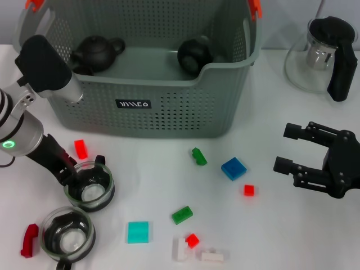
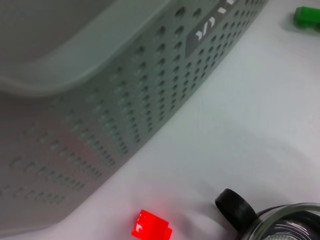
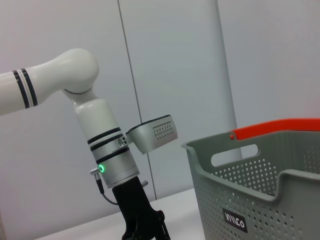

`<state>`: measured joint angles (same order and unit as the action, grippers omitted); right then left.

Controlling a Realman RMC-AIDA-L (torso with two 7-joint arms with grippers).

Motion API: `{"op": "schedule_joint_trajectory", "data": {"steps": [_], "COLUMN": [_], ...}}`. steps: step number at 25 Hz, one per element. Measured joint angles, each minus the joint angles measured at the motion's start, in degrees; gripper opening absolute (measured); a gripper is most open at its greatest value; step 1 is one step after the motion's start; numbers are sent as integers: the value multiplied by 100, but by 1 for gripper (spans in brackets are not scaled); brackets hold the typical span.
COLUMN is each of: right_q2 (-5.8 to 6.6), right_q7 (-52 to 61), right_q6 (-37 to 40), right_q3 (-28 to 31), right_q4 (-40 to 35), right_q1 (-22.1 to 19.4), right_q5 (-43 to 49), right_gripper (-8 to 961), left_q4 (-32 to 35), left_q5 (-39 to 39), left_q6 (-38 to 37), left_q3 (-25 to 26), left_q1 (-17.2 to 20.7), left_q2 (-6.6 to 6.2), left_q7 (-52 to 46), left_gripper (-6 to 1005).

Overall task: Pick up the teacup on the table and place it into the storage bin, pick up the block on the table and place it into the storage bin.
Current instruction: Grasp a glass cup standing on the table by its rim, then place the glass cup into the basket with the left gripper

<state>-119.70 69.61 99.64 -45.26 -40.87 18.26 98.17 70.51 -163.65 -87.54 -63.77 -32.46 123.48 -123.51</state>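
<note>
1. Teacup (image 1: 90,188) first, since that's what we're on right now: it's a glass cup near the bench's left edge, just in front of the storage bin (image 1: 149,104), with a second glass cup (image 1: 67,232) sitting right in front of it toward the front-left corner.
2. Our left gripper (image 1: 68,174) is down at the teacup's rim on the side toward the bench's left edge. We honestly can't tell if the fingers are closed on it or not.
3. We'd make sure one finger is inside the rim and one outside before squeezing, because glass is slippery.
4. Lift straight up. The red block (image 1: 81,148) sits just beside the cup and the bin wall is close, so no sideways dragging.
5. Clear the bin's front rim fully, then lower in. Two dark teapots are already inside, so aim for the gap between them.
6. Right gripper (image 1: 292,149) hangs open near the right edge, well away from everything. Leave it parked.
</note>
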Motion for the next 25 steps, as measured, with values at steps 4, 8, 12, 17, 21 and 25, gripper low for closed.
{"op": "schedule_joint_trajectory", "data": {"steps": [4, 8, 12, 17, 21, 25], "right_q2": [0, 0, -1, 5, 7, 8], "right_q7": [0, 1, 54, 88, 88, 88], "right_q6": [1, 1, -4, -9, -12, -4], "right_q3": [0, 2, 8, 9, 36, 79], "right_q4": [0, 0, 0, 0, 1, 0], "right_q1": [2, 2, 5, 19, 20, 19], "right_q5": [6, 10, 10, 10, 10, 8], "right_gripper": [807, 807, 807, 806, 806, 806], "left_q4": [-9, -3, 21, 183, 262, -84], "left_q5": [-1, 0, -1, 41, 374, 1223], "left_q6": [-27, -42, -61, -246, -528, -1246], "left_q3": [-28, -64, -56, 93, 773, 1976], "left_q1": [-25, -16, -2, 8, -43, -229], "left_q2": [-5, 1, -7, -9, -27, -271], "left_q7": [-20, -36, -62, -18, 356, 1073], "left_gripper": [566, 386, 200, 75, 45, 44]}}
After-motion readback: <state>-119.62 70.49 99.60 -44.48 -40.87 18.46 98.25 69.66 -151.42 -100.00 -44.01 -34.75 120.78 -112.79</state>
